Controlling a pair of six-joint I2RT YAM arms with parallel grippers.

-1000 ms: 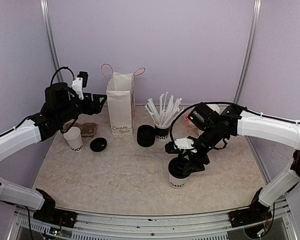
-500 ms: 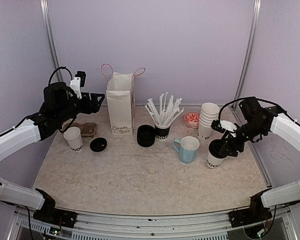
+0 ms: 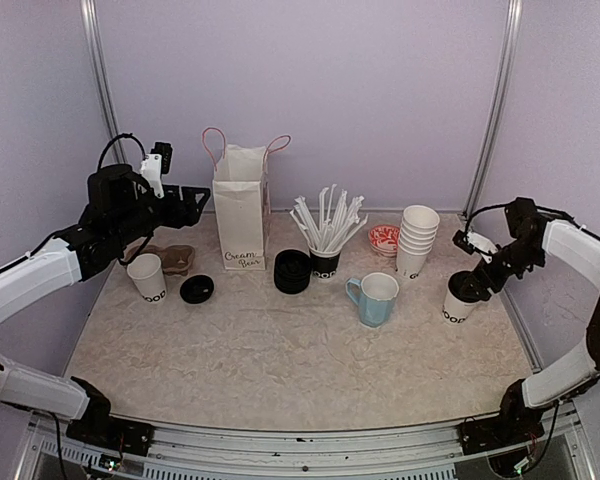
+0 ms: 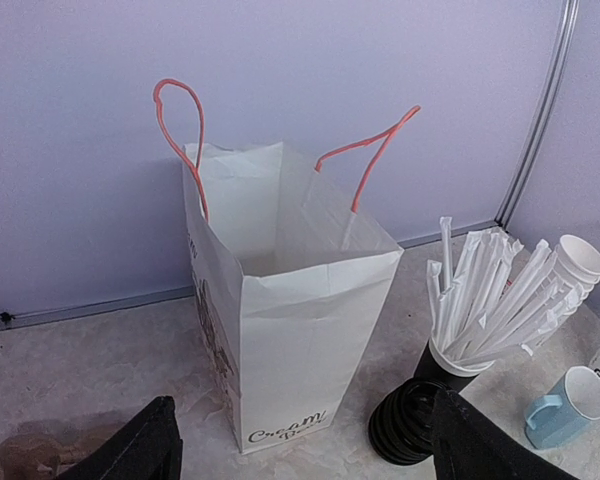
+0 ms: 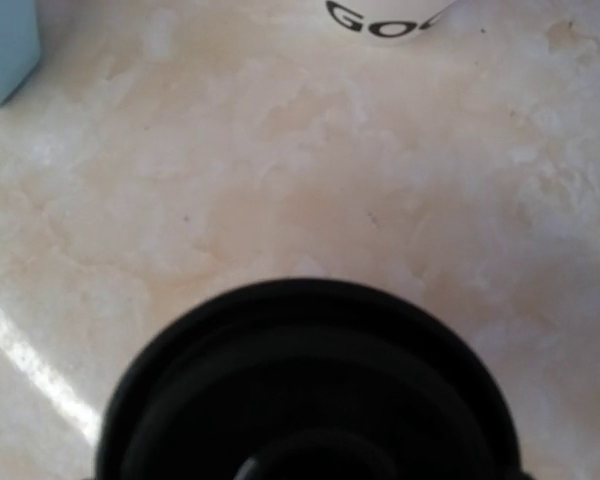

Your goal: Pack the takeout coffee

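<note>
Right gripper [image 3: 476,284] at far right of the surface [image 3: 280,360], opening around the lidded cup [image 3: 459,305] at its black top; cannot tell whether the cup base touches the surface. In the right wrist view that black top fills the lower frame, the gripper's fingers not seen there. Mug [image 3: 375,298] stands well left of the lidded cup, cup stack [image 3: 417,240] between them and further back. Left gripper [image 3: 190,200] held high at rear left, just beside the bag [image 3: 242,210], spread wide and holding nothing (left wrist view shows both fingers [image 4: 145,450] far apart, bag mouth open between them). Open cup [image 3: 148,277] with black print stands upright at left, no top on it; a loose lid [image 3: 197,289] lies on the surface just to its right, not touching. Brown carrier [image 3: 170,258] behind the open cup. Straws [image 3: 327,222] upright in a black cup at centre rear, lid stack [image 3: 293,270] touching its left side. Small red bowl [image 3: 384,238] near the back wall.
</note>
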